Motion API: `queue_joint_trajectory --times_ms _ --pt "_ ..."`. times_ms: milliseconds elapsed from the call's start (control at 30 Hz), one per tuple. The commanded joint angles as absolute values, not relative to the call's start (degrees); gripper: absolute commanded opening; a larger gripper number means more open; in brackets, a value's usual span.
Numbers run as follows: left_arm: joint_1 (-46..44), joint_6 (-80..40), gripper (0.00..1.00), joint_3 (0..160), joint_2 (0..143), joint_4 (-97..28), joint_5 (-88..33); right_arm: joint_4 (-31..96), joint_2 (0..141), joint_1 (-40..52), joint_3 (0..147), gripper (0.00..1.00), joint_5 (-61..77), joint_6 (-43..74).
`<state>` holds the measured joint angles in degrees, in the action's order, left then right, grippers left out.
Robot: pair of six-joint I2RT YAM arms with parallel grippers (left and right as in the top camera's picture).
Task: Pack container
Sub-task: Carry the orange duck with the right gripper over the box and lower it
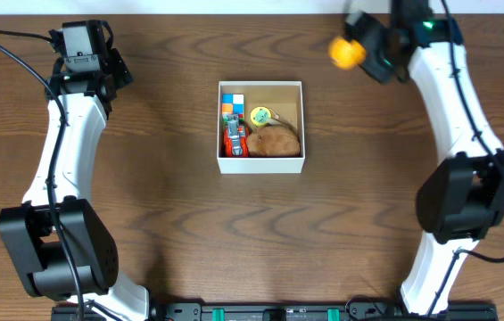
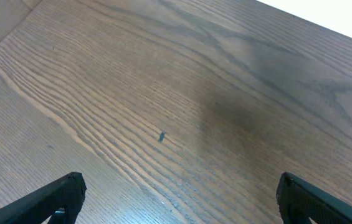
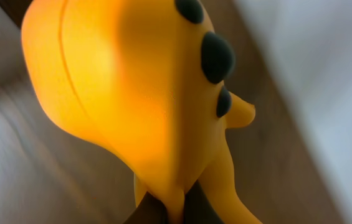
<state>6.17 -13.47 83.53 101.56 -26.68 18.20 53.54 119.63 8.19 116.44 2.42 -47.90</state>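
The container, a small white box with a tan inside, sits at the table's middle. It holds a coloured cube, a red toy, a yellow-green round toy and a brown furry toy. My right gripper is at the far right, shut on an orange-yellow toy with black spots, held above the table. That toy fills the right wrist view. My left gripper is at the far left, open and empty over bare wood.
The wooden table spreads around the container. A pale surface beyond the table's far edge shows in the left wrist view.
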Motion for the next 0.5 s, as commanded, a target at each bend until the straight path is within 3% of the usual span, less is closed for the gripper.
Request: queue_joint_trajectory --times_ms 0,167,467 --pt "6.3 -13.2 0.98 84.2 101.1 -26.8 18.7 52.3 119.5 12.5 120.5 0.01 8.5 -52.1" --pt "6.3 -13.2 0.98 84.2 101.1 -26.8 18.7 49.9 119.5 16.8 121.6 0.01 16.7 -46.9" --pt "6.3 -13.2 0.98 84.2 101.1 -26.8 18.7 53.2 119.5 20.6 121.5 0.01 17.2 -41.7"
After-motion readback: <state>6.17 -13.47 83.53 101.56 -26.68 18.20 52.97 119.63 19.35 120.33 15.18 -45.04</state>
